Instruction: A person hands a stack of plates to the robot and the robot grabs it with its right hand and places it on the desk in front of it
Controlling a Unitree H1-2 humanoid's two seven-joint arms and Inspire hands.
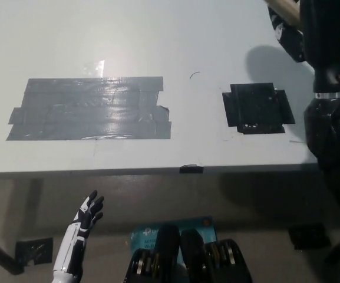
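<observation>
Only a tan sliver of the stack of plates [280, 7] shows at the top right edge of the head view; the rest is cut off by the frame. My black right hand [320, 26] is raised high beside it, curled around the stack, and its forearm runs down the right edge. No person's hand is in view. My white left hand [85, 217] hangs at the lower left, below the table's front edge, fingers apart and holding nothing.
On the white desk [158, 41] lie a wide patch of grey tape [90, 109] at the left and a black tape square [257, 108] at the right, just left of my right arm. A small black tab [191, 169] marks the front edge.
</observation>
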